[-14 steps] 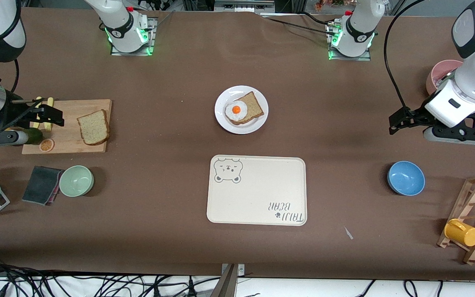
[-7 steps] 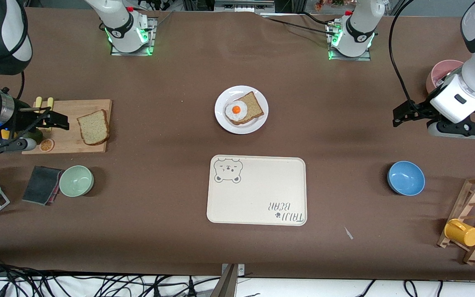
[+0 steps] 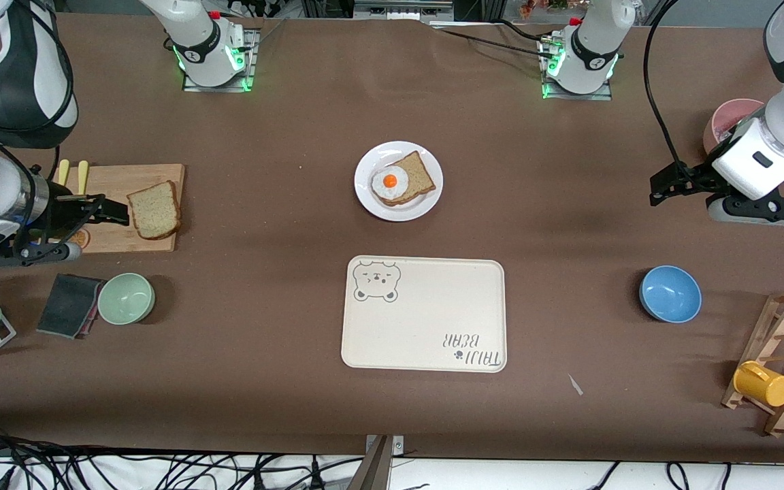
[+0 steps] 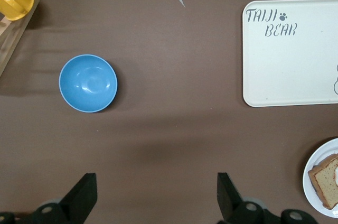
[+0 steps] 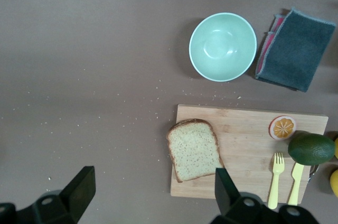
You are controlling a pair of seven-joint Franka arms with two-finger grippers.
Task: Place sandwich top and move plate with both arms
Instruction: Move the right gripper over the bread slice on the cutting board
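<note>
Jaws spread wide on my right gripper, over the wooden cutting board just beside the plain brown bread slice, the sandwich top lying flat there, crust darker. My left gripper, also spread, waits well apart. Egg-topped bread sits on the round white plate mid-table.

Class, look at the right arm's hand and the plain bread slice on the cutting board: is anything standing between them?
Nothing visible does. The right hand, open, hovers over the cutting board right beside the plain bread slice; only bare board lies between them.
</note>
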